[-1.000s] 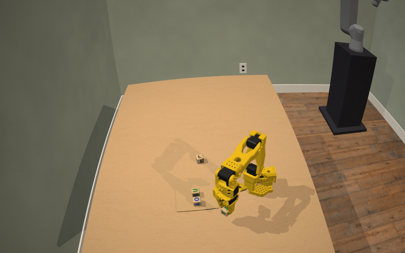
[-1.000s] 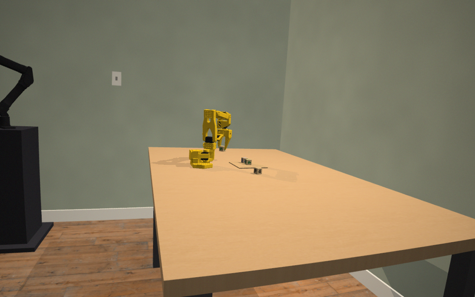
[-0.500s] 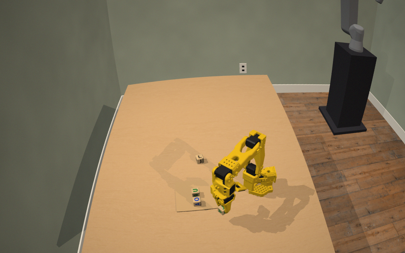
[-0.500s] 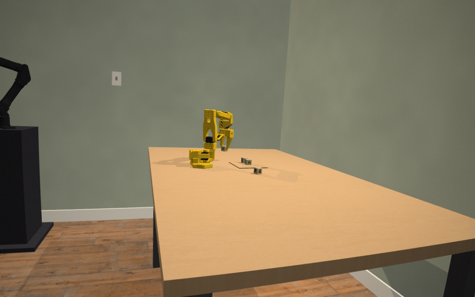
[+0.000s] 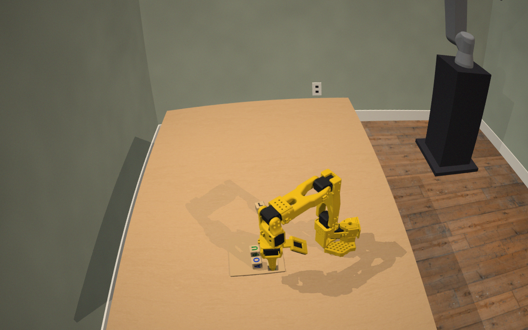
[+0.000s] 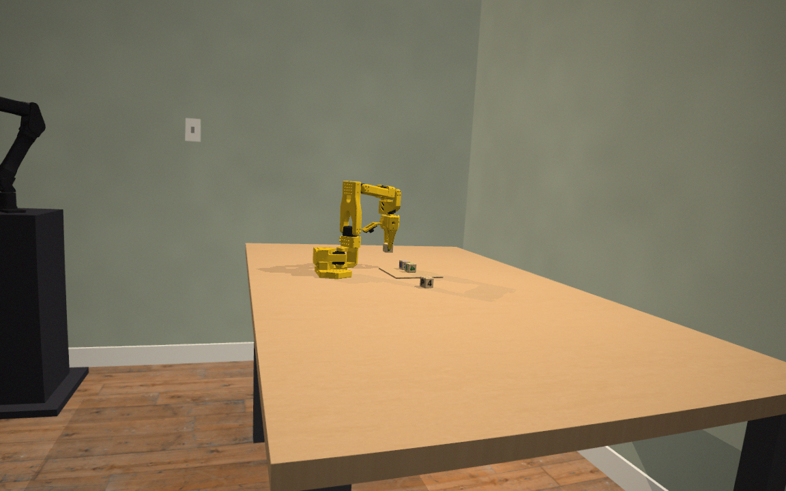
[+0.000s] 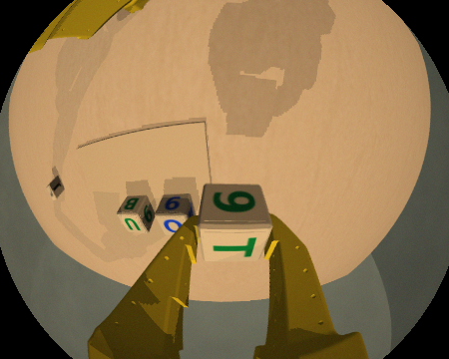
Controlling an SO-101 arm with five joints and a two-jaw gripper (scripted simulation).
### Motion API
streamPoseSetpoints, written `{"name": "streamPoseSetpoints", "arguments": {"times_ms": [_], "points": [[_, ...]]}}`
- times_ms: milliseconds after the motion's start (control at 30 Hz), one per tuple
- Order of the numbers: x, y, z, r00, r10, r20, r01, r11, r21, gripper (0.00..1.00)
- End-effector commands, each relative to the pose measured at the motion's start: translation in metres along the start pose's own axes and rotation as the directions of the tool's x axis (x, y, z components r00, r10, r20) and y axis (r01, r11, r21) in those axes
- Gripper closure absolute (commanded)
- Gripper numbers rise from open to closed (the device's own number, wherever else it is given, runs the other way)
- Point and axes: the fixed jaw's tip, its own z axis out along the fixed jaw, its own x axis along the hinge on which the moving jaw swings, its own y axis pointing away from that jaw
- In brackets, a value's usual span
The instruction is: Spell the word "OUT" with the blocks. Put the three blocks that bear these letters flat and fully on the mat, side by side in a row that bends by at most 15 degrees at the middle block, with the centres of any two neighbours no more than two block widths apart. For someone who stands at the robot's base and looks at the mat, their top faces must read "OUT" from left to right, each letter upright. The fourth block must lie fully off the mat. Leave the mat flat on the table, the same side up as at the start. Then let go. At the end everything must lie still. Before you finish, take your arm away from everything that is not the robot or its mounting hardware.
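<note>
Currently, my claw (image 5: pixel 272 267) (image 6: pixel 388 244) (image 7: pixel 234 244) grips the T block (image 6: pixel 387 248) (image 7: pixel 234 224), lower centre in the wrist view; likely rigid and light, best held by opposite side faces.

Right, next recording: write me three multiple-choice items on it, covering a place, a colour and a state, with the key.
1. Where is the fourth block?
A) on the mat
B) on the floor
C) on the table, off the mat

2. What colour is the O on the O block?
A) blue
B) red
C) green

3. What is the tool doing?
A) standing open
B) holding the T block raised
C) holding the U block raised

Key:
1 C: the exterior view shows it beyond the mat's edge.
2 A: the top and wrist views show a blue O.
3 B: the wrist view shows the T between the fingers; the exterior view shows it aloft.
</note>
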Motion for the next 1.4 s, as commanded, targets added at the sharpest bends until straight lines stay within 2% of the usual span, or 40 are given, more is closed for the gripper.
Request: {"name": "streamPoseSetpoints", "arguments": {"times_ms": [0, 33, 100, 167, 267, 433, 600, 667, 833, 933, 1033, 1367], "points": [[0.017, 0.016, -0.01, 0.962, 0.269, -0.048, -0.267, 0.963, 0.043, 1.0], [0.02, 0.021, -0.01, 0.942, 0.332, -0.046, -0.33, 0.943, 0.044, 1.0], [0.02, 0.021, -0.01, 0.942, 0.332, -0.046, -0.33, 0.943, 0.044, 1.0], [0.025, 0.031, -0.009, 0.886, 0.462, -0.042, -0.46, 0.886, 0.049, 1.0], [0.032, 0.047, -0.009, 0.775, 0.631, -0.036, -0.629, 0.775, 0.053, 1.0], [0.039, 0.071, -0.008, 0.55, 0.835, -0.026, -0.833, 0.551, 0.058, 1.0], [0.042, 0.091, -0.007, 0.339, 0.941, -0.018, -0.939, 0.34, 0.061, 1.0], [0.042, 0.091, -0.007, 0.339, 0.941, -0.018, -0.939, 0.34, 0.061, 1.0], [0.044, 0.104, -0.006, 0.194, 0.981, -0.012, -0.979, 0.194, 0.062, 1.0], [0.044, 0.108, -0.006, 0.145, 0.989, -0.01, -0.987, 0.145, 0.062, 1.0], [0.044, 0.11, -0.006, 0.122, 0.993, -0.009, -0.991, 0.122, 0.063, 1.0], [0.044, 0.111, -0.006, 0.116, 0.993, -0.009, -0.991, 0.116, 0.063, 1.0]]}}
